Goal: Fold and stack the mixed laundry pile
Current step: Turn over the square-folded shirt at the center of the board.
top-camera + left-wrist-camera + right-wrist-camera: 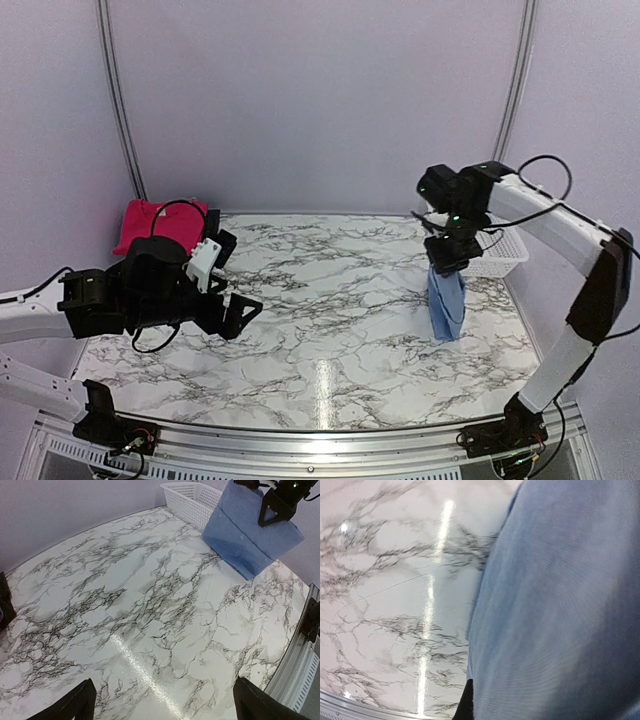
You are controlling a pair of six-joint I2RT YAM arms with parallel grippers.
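Right pincer (447, 258) is pressed together on the top edge of the blue shirt (447, 305), holding it up over the right side of the tabletop (330, 300), just in front of the basket (503, 256). The shirt hangs as a narrow folded panel with its long axis vertical: top end in the pincer, bottom end pointing straight down at the tabletop. The left wrist view shows the lower corner very close to the surface; can't tell if it touches. The right wrist view is mostly blue fabric, with a dark finger tip (467, 705) at the bottom edge against the cloth. Left pincer (164, 684) is spread wide with nothing between the fingers, high over the left part of the tabletop and aimed across it toward the hanging shirt. The pink-red shirt (150, 222) lies bunched at the back-left corner of the tabletop against the wall (320, 100), behind the left arm, its long axis roughly left-right, well apart from the blue shirt.
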